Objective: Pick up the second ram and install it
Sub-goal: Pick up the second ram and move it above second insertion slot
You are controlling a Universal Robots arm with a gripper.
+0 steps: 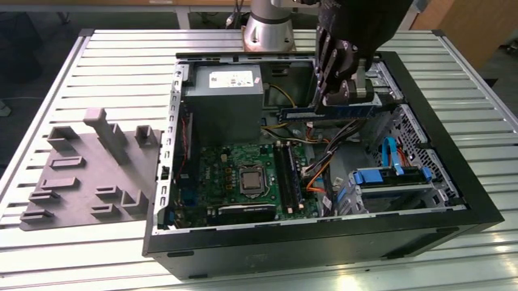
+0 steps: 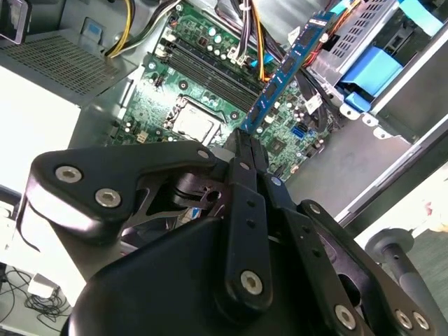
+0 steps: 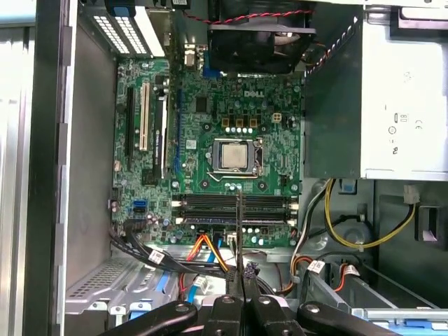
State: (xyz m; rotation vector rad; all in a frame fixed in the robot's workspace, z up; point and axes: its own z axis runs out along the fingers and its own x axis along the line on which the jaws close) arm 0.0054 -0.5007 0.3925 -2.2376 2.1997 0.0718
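**benchrat:** Where's the second ram on your feed right now?

**me:** Exterior view: my gripper (image 1: 340,103) is pinched tight on the second ram (image 1: 304,113). It's holding the stick roughly level in the air over the open PC case (image 1: 324,242), right by the power supply (image 1: 222,103). It's not in any of the black memory slots (image 1: 287,176), it's up clear of them. The gray fixture (image 1: 89,176) sits outside the case, on the exterior view's left.

**benchrat:** And the wrist cams?

**me:** Second wrist view: the second ram (image 2: 287,66) pokes straight out past the gripper (image 2: 246,137), grabbed near its middle, with the motherboard (image 2: 157,98) behind it. First wrist view: I see the second ram (image 3: 239,231) edge-on, a thin line running out from the gripper (image 3: 242,299) and crossing the memory slots (image 3: 210,203), near the CPU socket (image 3: 234,155).
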